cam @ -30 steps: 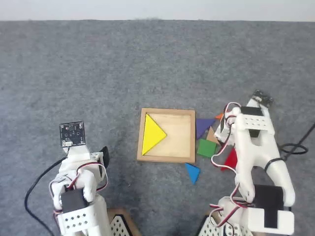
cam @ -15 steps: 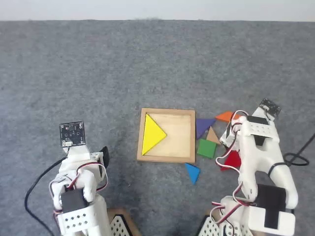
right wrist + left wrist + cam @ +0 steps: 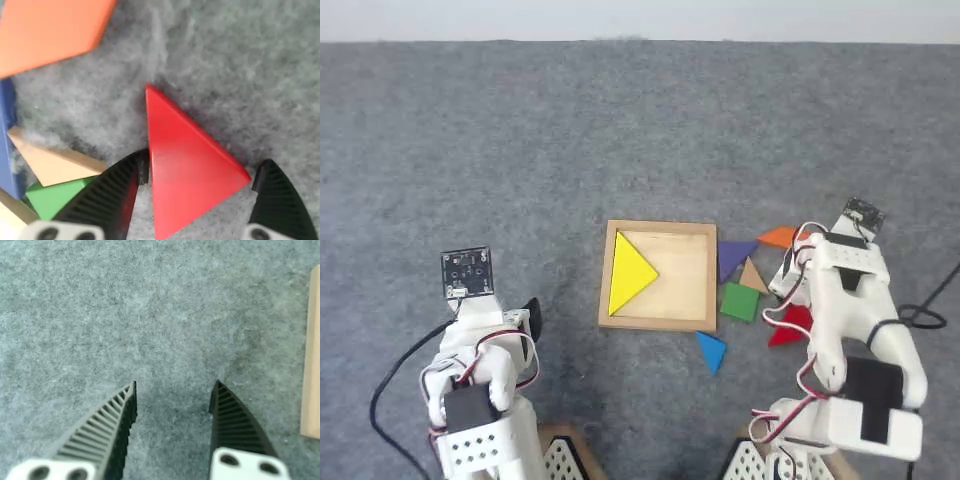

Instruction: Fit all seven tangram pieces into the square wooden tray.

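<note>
Red triangle (image 3: 185, 165) bracketed by right gripper (image 3: 202, 167); wooden tray (image 3: 660, 324) holding one piece.
Red triangle is lying flat on the grey mat (image 3: 520, 150), right of the tray. The yellow triangle (image 3: 630, 272) is sitting inside against the tray's left wall. Right gripper is hovering spread, jaws straddling the red piece. Orange (image 3: 778, 237), purple (image 3: 732, 256), tan (image 3: 752, 275), green (image 3: 740, 301) and blue (image 3: 712, 350) pieces are lying loose by the tray's right side. Left gripper (image 3: 175, 386) is sitting spread over bare mat.

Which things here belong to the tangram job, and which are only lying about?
Job: wooden tray, yellow triangle, purple piece, tan triangle, green square, blue triangle, red triangle, orange piece.
Lying about: grey mat, black cable.
</note>
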### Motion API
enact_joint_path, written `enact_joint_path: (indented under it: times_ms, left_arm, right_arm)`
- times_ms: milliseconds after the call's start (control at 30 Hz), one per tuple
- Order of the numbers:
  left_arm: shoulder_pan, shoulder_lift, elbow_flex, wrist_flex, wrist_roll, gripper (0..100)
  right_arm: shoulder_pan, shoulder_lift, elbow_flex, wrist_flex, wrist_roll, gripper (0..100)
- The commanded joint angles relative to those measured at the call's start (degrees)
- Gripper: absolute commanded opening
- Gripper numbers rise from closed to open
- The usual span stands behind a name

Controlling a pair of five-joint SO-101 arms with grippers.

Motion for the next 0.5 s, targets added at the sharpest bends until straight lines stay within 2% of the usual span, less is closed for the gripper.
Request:
enact_joint_path:
  times_ms: [0, 67, 233, 467]
  left_arm:
    - [-0.3, -1.1, -0.6, 0.3, -0.3, 23]
    - [-0.3, -1.1, -0.6, 0.3, -0.3, 23]
    - [-0.3, -1.1, -0.6, 0.3, -0.3, 23]
    - [-0.3, -1.1, -0.6, 0.3, -0.3, 23]
  right_arm:
    - [0.7, 2.4, -3.2, 1.2, 0.9, 32.5]
    - [0.6, 2.9, -3.3, 1.1, 0.9, 31.9]
    - [0.5, 2.9, -3.3, 1.2, 0.9, 21.0]
    - [0.6, -1.1, -3.3, 2.6, 0.8, 19.9]
